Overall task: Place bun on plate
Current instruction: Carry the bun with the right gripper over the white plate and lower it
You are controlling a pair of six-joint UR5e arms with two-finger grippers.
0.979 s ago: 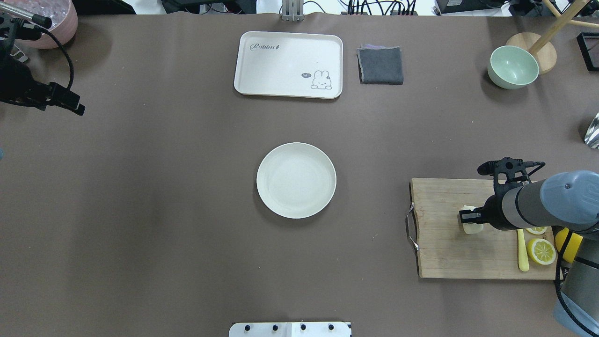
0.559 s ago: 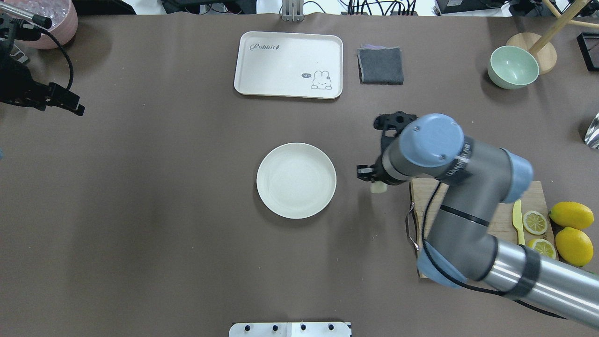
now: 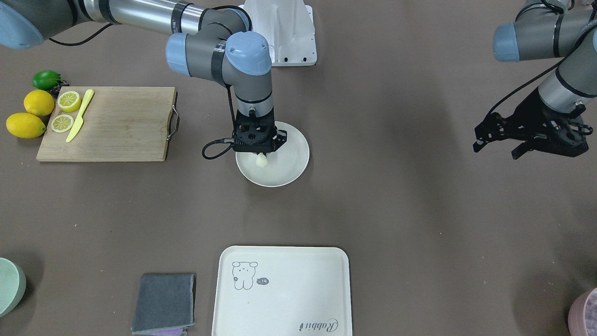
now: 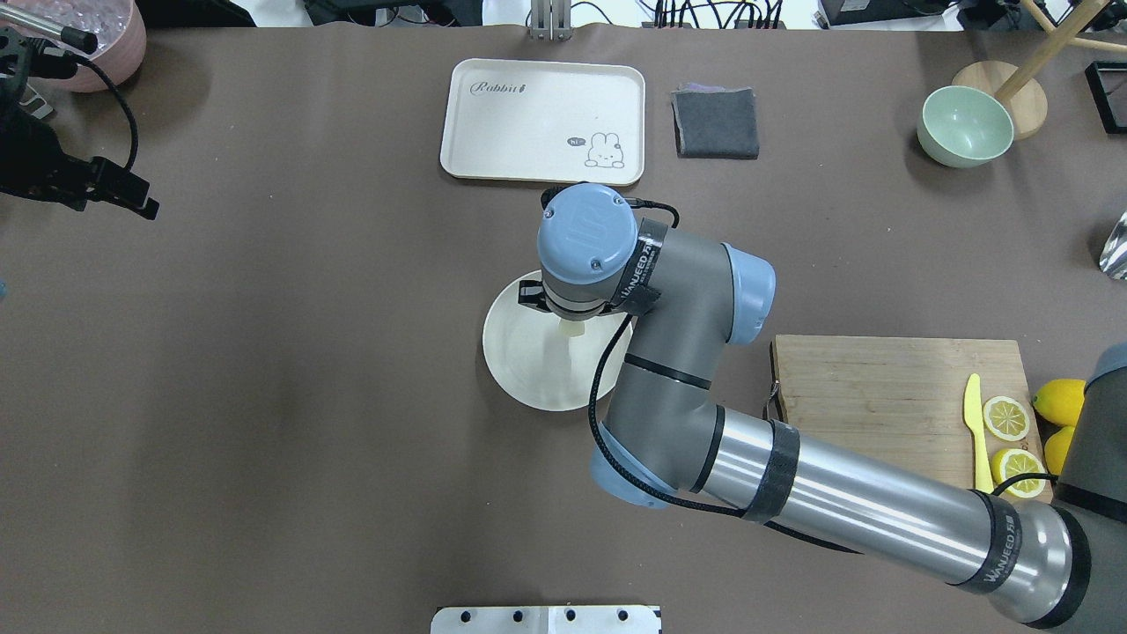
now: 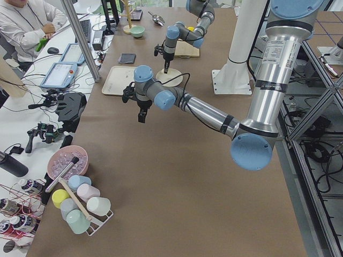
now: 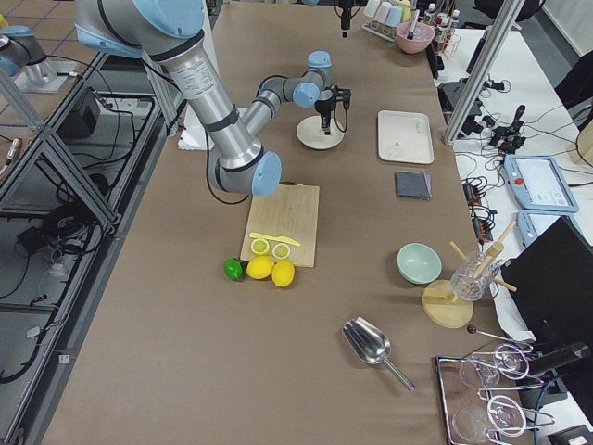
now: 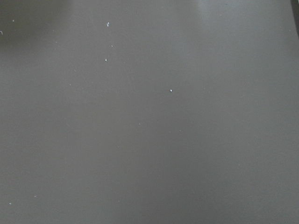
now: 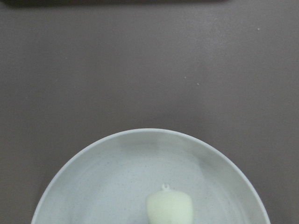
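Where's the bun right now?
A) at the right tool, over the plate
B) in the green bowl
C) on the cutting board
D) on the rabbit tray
A: the bun pokes out under the right tool, inside the plate rim.

Plate (image 4: 519, 379): mid-worktop (image 4: 264, 396).
Bun (image 3: 262, 160): over or on the plate.
Tray (image 4: 528, 123): behind the plate.
Cloth (image 4: 716, 123): right of the tray.
Cutting board (image 4: 872, 387): right of the plate.
Lemons (image 4: 1061, 401): at the board's right end.

- "Rabbit", in script, in one corner of the tray (image 4: 537, 114).
- "hi~" in a speech bubble (image 4: 577, 141) beside the tray's rabbit drawing (image 4: 605, 151).
- "WANJEED" on black bands (image 4: 1003, 546) around the right arm (image 4: 845, 502).
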